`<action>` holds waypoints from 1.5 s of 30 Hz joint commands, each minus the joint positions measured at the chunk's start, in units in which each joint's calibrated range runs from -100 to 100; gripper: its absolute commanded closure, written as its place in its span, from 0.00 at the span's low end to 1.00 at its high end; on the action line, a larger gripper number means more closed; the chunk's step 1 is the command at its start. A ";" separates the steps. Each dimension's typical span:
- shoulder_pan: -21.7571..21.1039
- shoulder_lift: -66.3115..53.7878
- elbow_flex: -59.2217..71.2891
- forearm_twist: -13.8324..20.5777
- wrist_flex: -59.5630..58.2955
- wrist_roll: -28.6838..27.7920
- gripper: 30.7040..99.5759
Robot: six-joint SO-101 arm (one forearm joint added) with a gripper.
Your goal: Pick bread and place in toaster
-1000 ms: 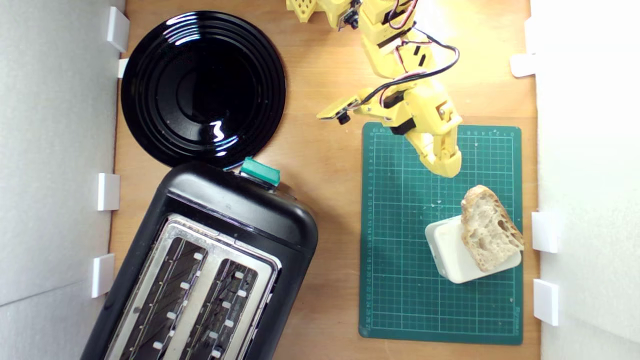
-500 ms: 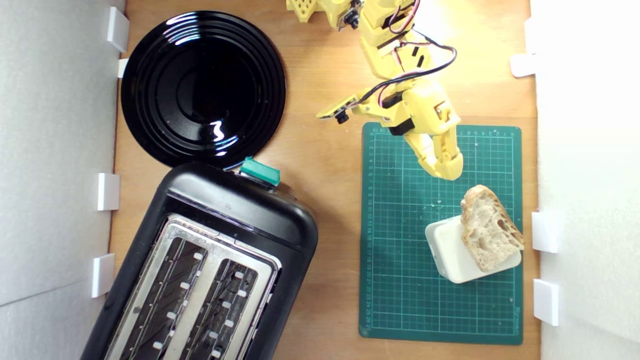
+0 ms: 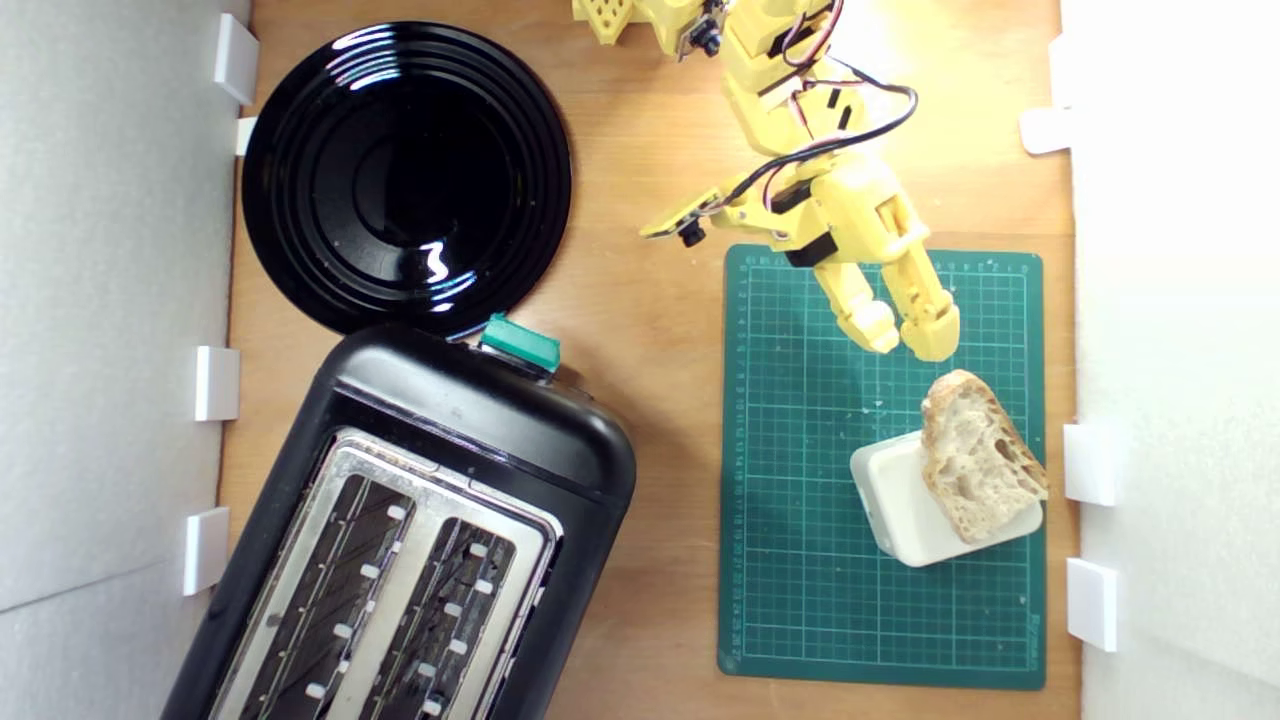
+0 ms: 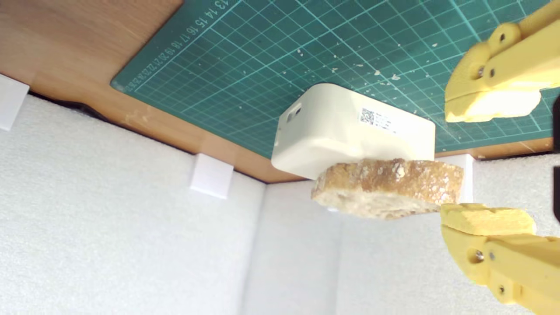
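Nothing done yet. Bread slice (image 3: 980, 455) untouched on cream box (image 3: 905, 505), lower right; gripper (image 3: 908, 340) spread, empty, just above. Grasp, carry, drop into toaster (image 3: 410, 540), lower left, all remaining.

The exterior view looks straight down from well above the green cutting mat (image 3: 880, 470), taking in the whole wooden tabletop (image 3: 650, 300) between the white foam walls (image 3: 110, 300). The wrist view sits low and close beside that mat (image 4: 306, 48), looking along its surface at a tilt. Both views share the mat, the cream-white box (image 3: 900, 500) (image 4: 345, 127) on it and the nearby wall.
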 commanded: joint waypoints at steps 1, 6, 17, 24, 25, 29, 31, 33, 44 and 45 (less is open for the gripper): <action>-0.64 -0.55 -1.81 -0.68 -2.09 0.37 0.28; -0.64 -0.55 -1.81 -0.68 -2.09 0.37 0.20; -0.56 2.53 -6.07 -3.21 -2.00 -0.10 0.19; -0.64 3.78 -8.16 -3.21 -2.00 -0.10 0.20; -0.72 3.86 -8.16 -3.21 -2.00 -0.10 0.20; -2.66 3.86 -8.25 -6.02 -1.92 -0.10 0.20; -3.38 3.95 -8.44 -7.11 -1.92 -0.10 0.20; -3.38 4.03 -9.89 -7.48 -1.75 -0.10 0.20; -3.38 9.27 -17.33 -8.20 -1.75 0.27 0.20; -3.30 9.36 -17.60 -8.11 -1.75 0.27 0.20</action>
